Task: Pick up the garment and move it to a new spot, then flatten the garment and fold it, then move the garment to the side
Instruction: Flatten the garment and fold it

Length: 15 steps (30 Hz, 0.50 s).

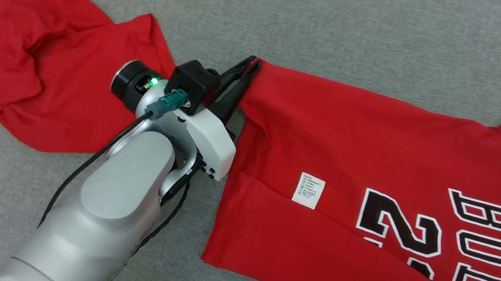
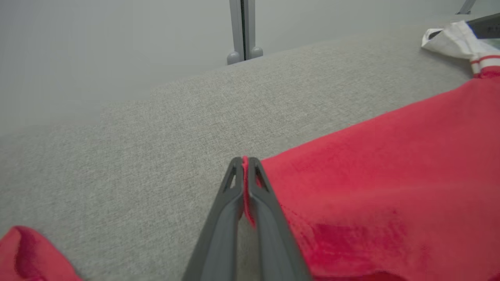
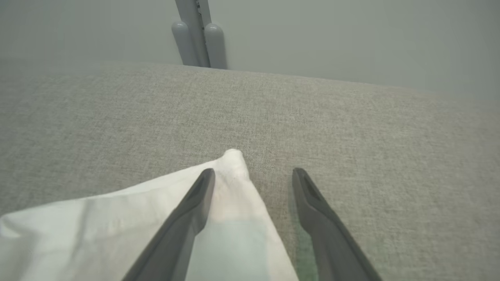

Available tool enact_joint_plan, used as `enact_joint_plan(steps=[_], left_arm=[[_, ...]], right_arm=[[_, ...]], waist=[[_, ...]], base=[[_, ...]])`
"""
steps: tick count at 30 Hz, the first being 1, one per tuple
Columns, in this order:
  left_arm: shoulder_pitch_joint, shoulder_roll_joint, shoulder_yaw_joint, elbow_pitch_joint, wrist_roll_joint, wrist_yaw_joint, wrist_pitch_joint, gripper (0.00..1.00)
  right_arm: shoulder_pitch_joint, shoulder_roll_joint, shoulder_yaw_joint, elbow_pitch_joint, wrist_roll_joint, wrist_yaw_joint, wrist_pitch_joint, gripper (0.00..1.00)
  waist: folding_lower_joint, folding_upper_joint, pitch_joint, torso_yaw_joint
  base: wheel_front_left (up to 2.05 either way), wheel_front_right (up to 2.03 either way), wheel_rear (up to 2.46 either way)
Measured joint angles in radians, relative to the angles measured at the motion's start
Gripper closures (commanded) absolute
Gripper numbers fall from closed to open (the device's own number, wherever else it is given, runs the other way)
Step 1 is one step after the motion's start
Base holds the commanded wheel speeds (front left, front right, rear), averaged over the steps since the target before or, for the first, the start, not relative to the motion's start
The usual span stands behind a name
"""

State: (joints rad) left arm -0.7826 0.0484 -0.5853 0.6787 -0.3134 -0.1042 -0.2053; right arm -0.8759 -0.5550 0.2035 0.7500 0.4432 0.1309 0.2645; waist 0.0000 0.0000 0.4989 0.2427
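The left end effector (image 1: 248,68) is clenched on a thin pinch of the jersey (image 1: 356,142), at the hem corner. In the left wrist view only a sliver of red cloth shows between the tips of the left end effector (image 2: 245,160). The rest of the jersey (image 2: 371,175) spreads to the right of those tips, lying on the grey fabric-covered worktop (image 1: 300,17).

The main risk, as I judge it, is that so shallow a bite slips free if the corner is pulled hard or fast. A pull from this corner alone could also drag the whole jersey instead of smoothing it. Beside the left end effector's wrist, a flap lies folded over part of the print, next to the care label (image 1: 309,190). A careless tug could deepen that fold.

The right end effector (image 3: 254,173) is released, jaws wide apart. The white sleeve (image 3: 117,218) lies under its left finger with its tip between the two fingers, not gripped. Closing there might catch only the sleeve's edge.

Behind the left wrist lies a second red garment (image 1: 18,48), crumpled. It is close enough that a backward sweep of the arm could snag it. The black cable (image 1: 91,160) hangs along the forearm, near that cloth. Ahead of both end effectors the worktop runs bare to a grey post (image 2: 244,31).
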Motion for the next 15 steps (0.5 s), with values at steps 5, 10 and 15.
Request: enact_joint_plan(steps=[5,10,15], left_arm=[[0.002,0.0,-0.027,-0.034,-0.016,0.014,0.011,1.0],[0.002,0.0,-0.047,-0.058,-0.029,0.026,0.02,1.0],[0.003,0.0,-0.053,-0.061,-0.037,0.035,0.026,1.0]], right_arm=[[-0.05,-0.016,0.041,0.051,0.022,0.0,0.001,0.0],[-0.087,-0.028,0.09,0.082,0.048,0.0,0.014,0.0],[-0.11,-0.029,0.133,0.108,0.066,0.0,0.023,1.0]], waist=[[0.0,0.0,0.021,0.026],[0.0,0.0,0.031,0.035],[0.0,0.0,0.032,0.032]], base=[[0.0,0.0,0.0],[0.0,0.0,0.0],[0.0,0.0,0.0]])
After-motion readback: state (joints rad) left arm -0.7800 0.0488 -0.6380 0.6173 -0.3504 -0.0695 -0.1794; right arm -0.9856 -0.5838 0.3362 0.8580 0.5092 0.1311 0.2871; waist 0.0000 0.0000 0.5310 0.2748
